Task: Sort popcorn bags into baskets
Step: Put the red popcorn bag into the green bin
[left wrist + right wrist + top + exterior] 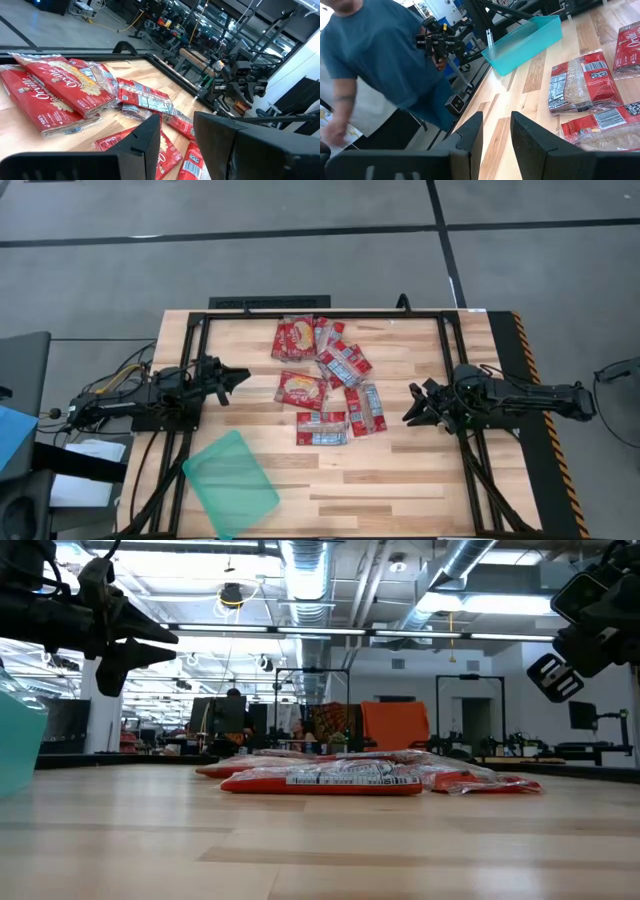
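1. So, the wooden table point(400, 480) is the biggest thing, and it has a black frame around its edges.
2. Next comes the teal basket point(232, 483). It sits near the front left corner of the table, turned at a slant. Nothing is inside it. It stands well apart from the bags.
3. The popcorn bags point(325, 380) lie in a loose pile in the middle of the table, toward the back. They are red. Some overlap each other. Two squarish ones show a yellow picture, one at the back point(293, 338) and one on the left side of the pile point(301, 389). The narrower ones have pale printed labels, and one point(321, 427) lies at the front of the pile.
4. The left gripper point(232, 381) hangs above the table's left side, pointing toward the bags. Its fingers are spread apart and hold nothing. It touches no bag.
5. The right gripper point(420, 404) hangs above the table's right side, pointing toward the pile too. Its fingers are also apart and hold nothing.
6. A person in a blue shirt point(385, 60) stands past the table, seen from the right wrist view.
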